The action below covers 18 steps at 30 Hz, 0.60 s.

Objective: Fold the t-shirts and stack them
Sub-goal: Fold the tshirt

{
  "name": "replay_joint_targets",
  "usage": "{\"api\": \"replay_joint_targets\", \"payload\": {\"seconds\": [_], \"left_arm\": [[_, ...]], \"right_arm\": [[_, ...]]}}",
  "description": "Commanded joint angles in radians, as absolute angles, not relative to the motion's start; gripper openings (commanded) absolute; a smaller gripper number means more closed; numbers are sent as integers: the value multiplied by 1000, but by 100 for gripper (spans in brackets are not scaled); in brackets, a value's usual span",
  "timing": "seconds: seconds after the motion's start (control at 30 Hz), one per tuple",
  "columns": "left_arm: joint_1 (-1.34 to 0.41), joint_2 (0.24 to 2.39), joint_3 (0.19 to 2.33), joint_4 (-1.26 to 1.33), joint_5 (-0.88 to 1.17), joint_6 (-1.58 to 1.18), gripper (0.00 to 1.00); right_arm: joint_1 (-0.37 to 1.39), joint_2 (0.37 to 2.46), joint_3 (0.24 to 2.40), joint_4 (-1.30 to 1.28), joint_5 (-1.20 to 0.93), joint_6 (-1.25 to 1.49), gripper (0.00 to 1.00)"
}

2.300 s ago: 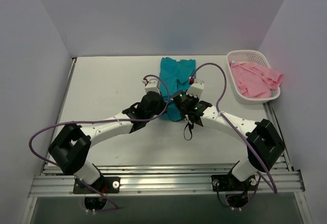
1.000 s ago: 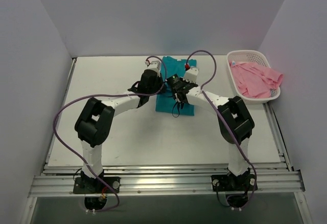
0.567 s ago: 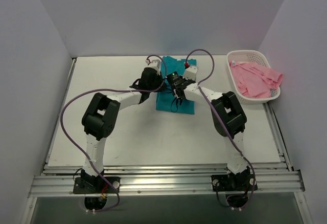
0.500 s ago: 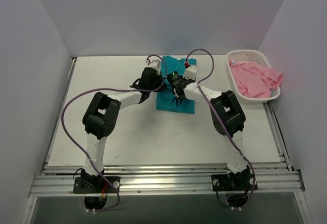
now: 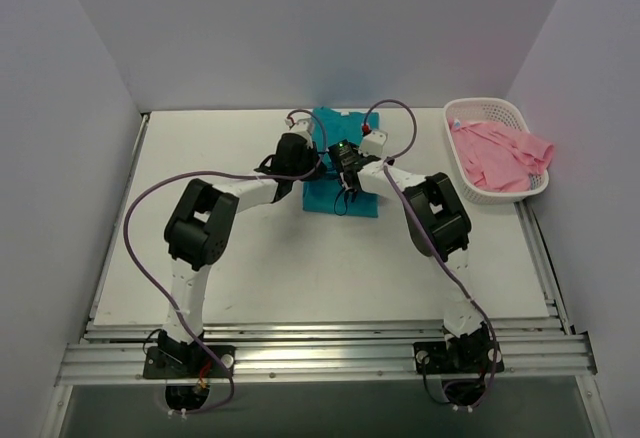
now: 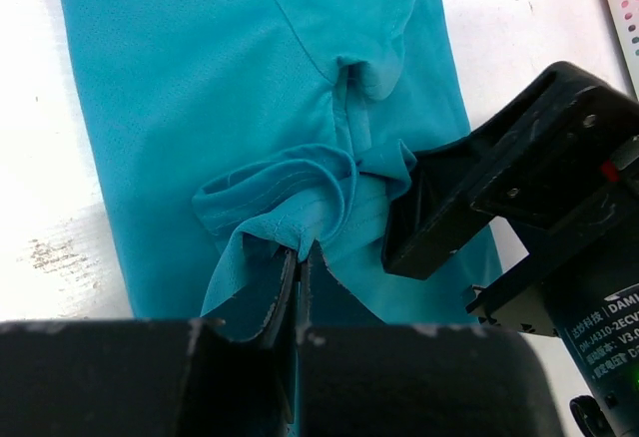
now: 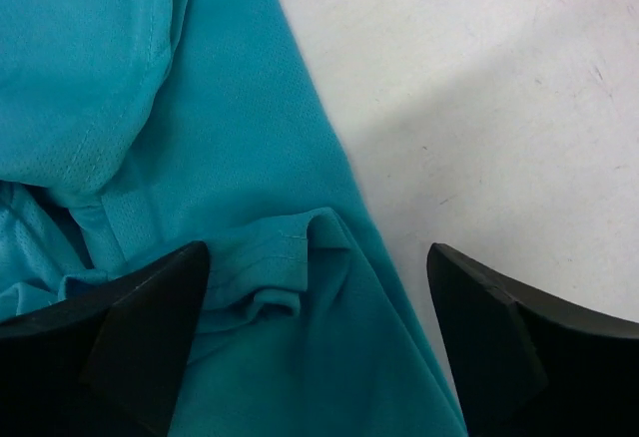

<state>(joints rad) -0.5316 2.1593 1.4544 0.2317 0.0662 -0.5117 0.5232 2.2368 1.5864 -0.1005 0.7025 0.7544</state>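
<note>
The teal t-shirt (image 5: 358,204) lies folded at the far middle of the table (image 5: 220,148). The left hand (image 6: 300,257) pinches a bunched fold of it. The right hand (image 7: 315,272) hovers spread wide above one edge of it, gripping nothing. The pink t-shirt (image 5: 500,153) fills the basket (image 5: 478,106) at the far right.

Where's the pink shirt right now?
In the overhead view, the pink shirt lies in the white basket at the far right corner, one edge draped over its right rim, right of the teal shirt.

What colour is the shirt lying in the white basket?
The shirt is light pink, clearest in the top view.
</note>
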Motion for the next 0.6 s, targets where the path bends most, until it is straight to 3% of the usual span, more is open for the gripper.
{"api": "replay_joint_targets", "payload": {"seconds": [0.0,0.07,0.2,0.27,0.37,0.4,0.43,0.57], "left_arm": [[-528,2158,1471,302,81,-509,2],[-528,2158,1463,308,77,-512,2],[-525,2157,1457,324,66,-515,3],[-525,2155,1462,325,57,-515,11],[-514,2157,1474,321,41,-512,55],[-509,2158,1489,313,28,-511,83],[-499,2160,1497,310,23,-509,93],[-469,2135,1534,288,18,-496,94]], "right_arm": [[514,2255,1614,-121,726,747,89],[514,2244,1614,-120,735,744,100],[515,2206,1608,-118,765,735,100],[517,2174,1606,-110,785,727,100],[515,2129,1615,-112,821,704,100],[515,2117,1626,-117,834,697,100],[515,2108,1634,-121,839,692,100],[528,2018,1640,-120,833,660,100]]}}
